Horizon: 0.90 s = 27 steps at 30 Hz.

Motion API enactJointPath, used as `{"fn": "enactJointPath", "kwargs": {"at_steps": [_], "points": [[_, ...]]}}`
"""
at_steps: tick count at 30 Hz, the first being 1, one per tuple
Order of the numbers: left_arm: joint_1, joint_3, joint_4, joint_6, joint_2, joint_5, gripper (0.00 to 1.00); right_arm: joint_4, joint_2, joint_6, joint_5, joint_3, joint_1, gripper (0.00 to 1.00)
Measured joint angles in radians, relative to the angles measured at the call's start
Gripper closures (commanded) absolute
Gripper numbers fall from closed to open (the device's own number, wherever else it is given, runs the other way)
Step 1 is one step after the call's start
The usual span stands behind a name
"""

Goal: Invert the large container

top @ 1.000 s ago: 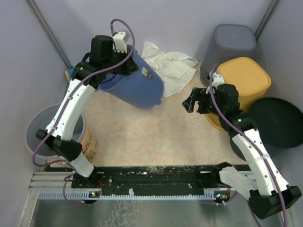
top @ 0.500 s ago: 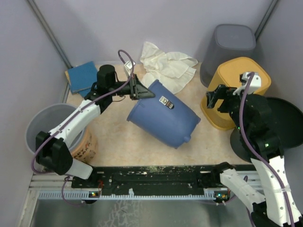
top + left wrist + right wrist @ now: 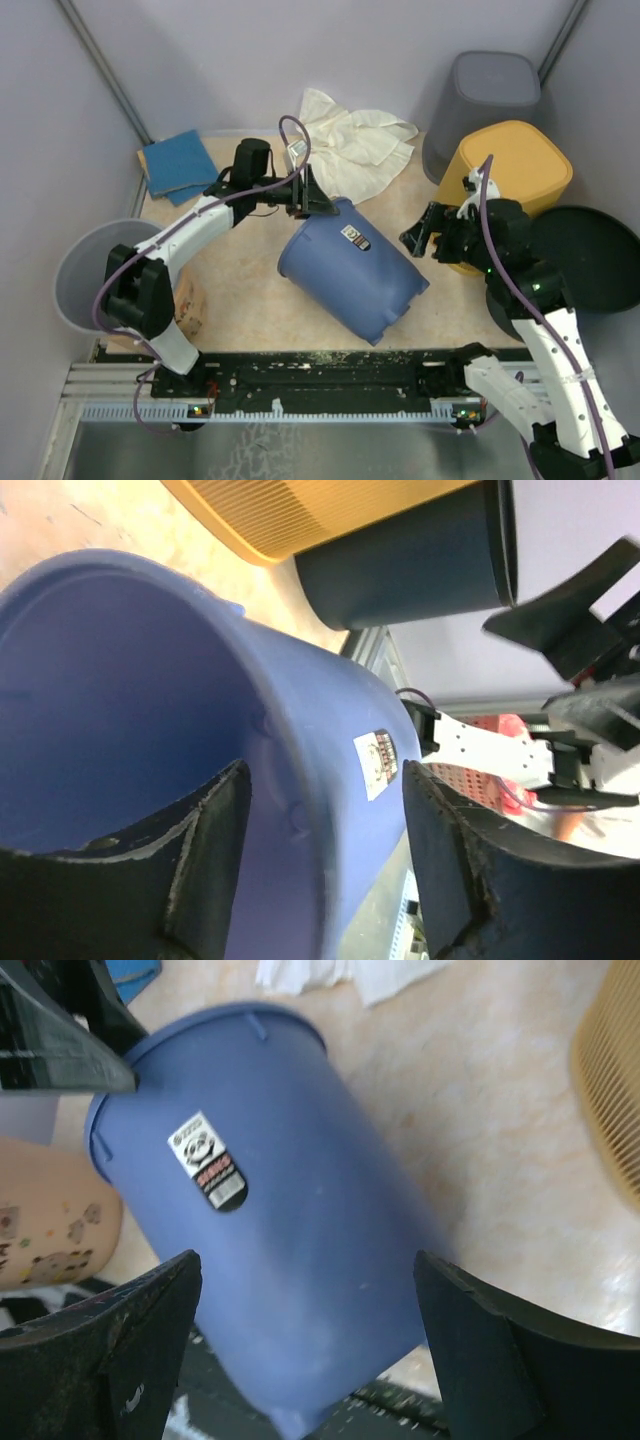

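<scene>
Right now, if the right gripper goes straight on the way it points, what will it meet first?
Most likely the side of the blue container, lying tipped just ahead of the right gripper; exact depth is unclear.

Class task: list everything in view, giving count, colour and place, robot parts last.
large container: 1, blue, centre, on its side
yellow bin: 1, yellow, right, upturned
dark bin: 1, grey, back right, upturned
tub: 1, black, far right
pale bin: 1, grey, left edge
patterned pot: 1, tan, beside pale bin
cloth: 1, white, back centre
pad: 1, blue, back left
left claw: 1, black, open astride container rim
right claw: 1, black, open, right of container
</scene>
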Motion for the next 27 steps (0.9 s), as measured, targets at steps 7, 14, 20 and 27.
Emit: {"fn": "enactJointPath", "kwargs": {"at_steps": [7,14,20,27], "points": [[-0.009,0.151,-0.261,0.259,-0.017,-0.153,0.27,-0.079,-0.104,0.233,-0.075,-0.151,0.0,0.14],[-0.01,0.18,-0.422,0.45,-0.037,-0.286,0.32,-0.116,-0.22,0.384,-0.106,-0.253,0.0,0.13],[-0.01,0.168,-0.459,0.533,-0.071,-0.294,0.55,-0.116,-0.267,0.41,-0.161,-0.323,0.0,0.13],[-0.015,0.14,-0.434,0.549,-0.101,-0.287,0.94,-0.136,-0.343,0.367,-0.255,-0.36,0.0,0.13]]}}
